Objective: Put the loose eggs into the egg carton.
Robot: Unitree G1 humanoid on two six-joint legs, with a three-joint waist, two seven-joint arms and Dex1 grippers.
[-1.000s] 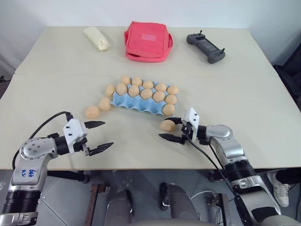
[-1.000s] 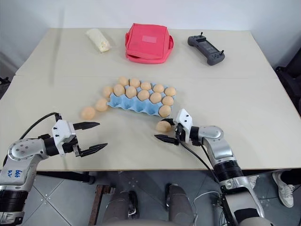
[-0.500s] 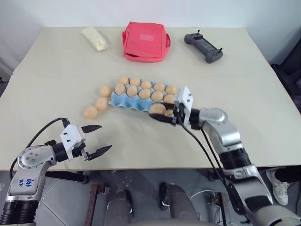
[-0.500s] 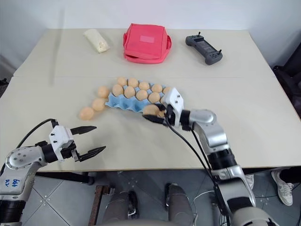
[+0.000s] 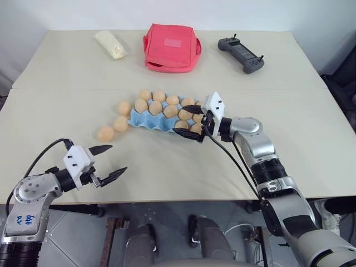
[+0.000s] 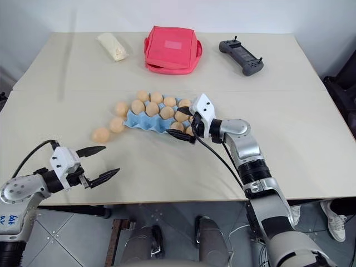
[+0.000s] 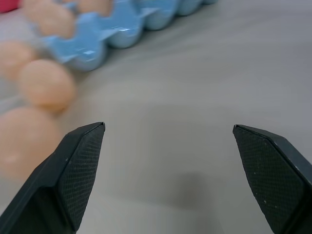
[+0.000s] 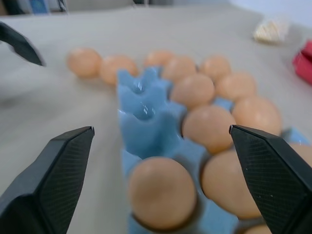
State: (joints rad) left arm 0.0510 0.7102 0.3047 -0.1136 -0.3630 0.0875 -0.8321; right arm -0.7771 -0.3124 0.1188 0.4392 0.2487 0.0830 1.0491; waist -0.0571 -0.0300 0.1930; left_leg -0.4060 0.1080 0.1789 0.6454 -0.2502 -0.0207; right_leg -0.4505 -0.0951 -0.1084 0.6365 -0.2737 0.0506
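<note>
We see the right end effector (image 5: 191, 122) reaching level over the egg carton (image 5: 158, 120) mid-bench, fingers wide around nothing. The left end effector (image 5: 109, 161) hovers wide near the bench's front edge. Three loose eggs (image 5: 105, 133) lie beside the carton's left end.

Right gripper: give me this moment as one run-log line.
right gripper: open, over egg carton near row | egg: seated in cup, released | left gripper: open, empty | loose eggs: on table by carton's left end
</note>
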